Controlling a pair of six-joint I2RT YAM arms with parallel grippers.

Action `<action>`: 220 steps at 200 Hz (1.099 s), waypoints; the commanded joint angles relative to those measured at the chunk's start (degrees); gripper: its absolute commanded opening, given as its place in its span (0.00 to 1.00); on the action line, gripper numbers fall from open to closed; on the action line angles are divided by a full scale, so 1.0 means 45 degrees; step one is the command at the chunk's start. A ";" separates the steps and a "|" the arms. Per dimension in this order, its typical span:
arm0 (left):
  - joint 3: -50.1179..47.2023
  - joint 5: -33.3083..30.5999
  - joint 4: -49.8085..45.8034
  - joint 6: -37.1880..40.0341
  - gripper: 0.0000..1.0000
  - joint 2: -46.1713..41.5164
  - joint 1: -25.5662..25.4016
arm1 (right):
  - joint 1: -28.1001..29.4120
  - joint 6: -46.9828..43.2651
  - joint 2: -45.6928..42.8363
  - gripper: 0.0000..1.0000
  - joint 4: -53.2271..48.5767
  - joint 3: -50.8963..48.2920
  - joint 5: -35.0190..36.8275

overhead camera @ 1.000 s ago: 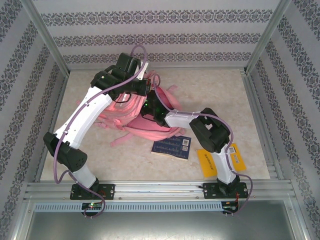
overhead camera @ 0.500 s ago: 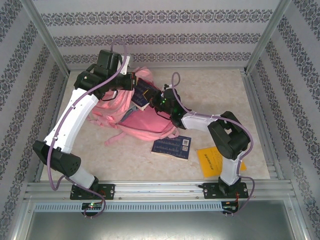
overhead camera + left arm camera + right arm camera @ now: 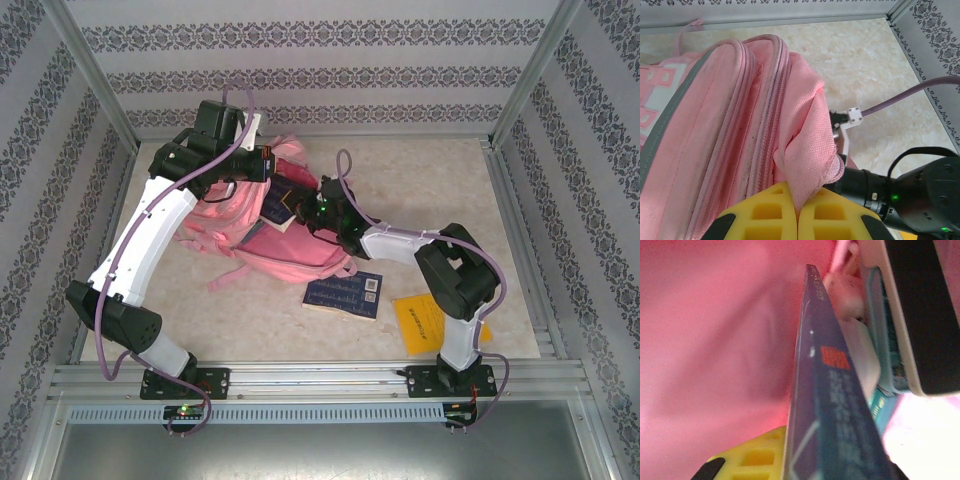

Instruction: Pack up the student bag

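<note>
Print on book [image 3: 835, 405] cover blurred, illegible

The bag [image 3: 290, 255] lies on the tabletop [image 3: 430, 180], at about ten o'clock from its middle. The left fingers [image 3: 785, 210] sit at the bag's twelve o'clock end, pinched on a fold of its opening rim. The right fingers [image 3: 308, 207] reach in from four o'clock, clamped on a book [image 3: 283, 197] that stands on edge at the bag's open top, just beside the left fingers. How far it is inside is unclear. A second book [image 3: 345, 293] lies flat on the tabletop at the bag's five o'clock, just beside it. A flat packet [image 3: 418, 322] lies near that book's four o'clock, partly under the right arm.
</note>
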 commanded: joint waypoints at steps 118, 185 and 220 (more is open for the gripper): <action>-0.1082 0.0767 0.2144 -0.0592 0.00 0.0308 0.0042 | 0.1316 -0.2926 0.3341 0.83 -0.0250 0.5199 -0.0099; -0.2036 0.0803 0.3024 -0.1034 0.00 0.0128 0.0620 | 0.0943 -0.4961 -0.0308 0.89 -0.0974 0.0786 0.0210; -0.2723 0.0683 0.3143 -0.0881 0.00 0.0094 0.0573 | 0.0501 -0.6742 -0.3059 0.85 -0.2976 -0.1564 0.1484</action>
